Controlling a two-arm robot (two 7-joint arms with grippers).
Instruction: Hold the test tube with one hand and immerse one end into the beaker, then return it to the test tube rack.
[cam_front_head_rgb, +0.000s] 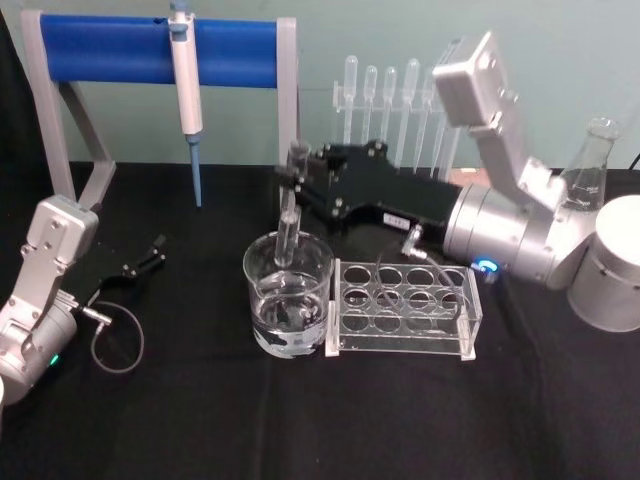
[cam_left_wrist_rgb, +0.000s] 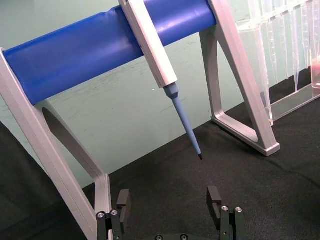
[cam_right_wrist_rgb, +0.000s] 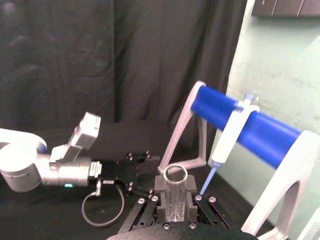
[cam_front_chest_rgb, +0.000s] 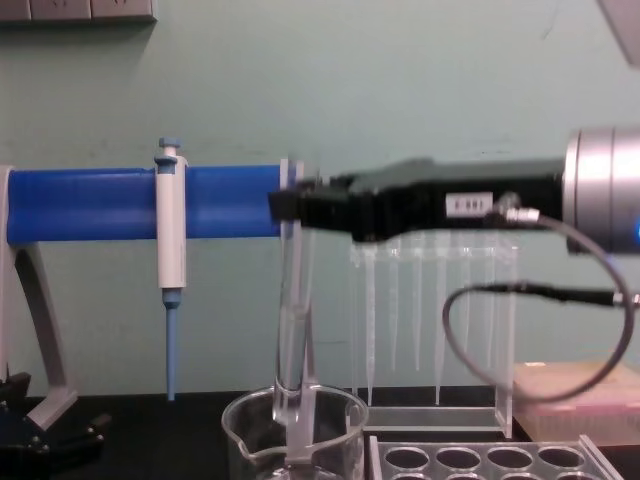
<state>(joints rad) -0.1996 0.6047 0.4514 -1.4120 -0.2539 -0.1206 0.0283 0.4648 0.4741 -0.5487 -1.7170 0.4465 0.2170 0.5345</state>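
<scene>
The black right gripper (cam_front_head_rgb: 296, 180) has its jaws clamped near the rim of the long clear glass test tube (cam_front_head_rgb: 288, 232), whose lower end sits inside the wide clear glass beaker (cam_front_head_rgb: 287, 292), so I'd say a tilted lift could knock the tube against the beaker rim, while the left gripper (cam_left_wrist_rgb: 170, 200) sits open and idle near the blue pipette stand (cam_front_head_rgb: 160, 50).

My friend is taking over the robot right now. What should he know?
Right gripper: shut on the test tube, held upright near its rim.
Left gripper: open, parked at the table's left, holding nothing.
The tube's lower end is inside the beaker, beside the clear rack.
Done: dipping.
Left: lift the tube out and return it.
</scene>
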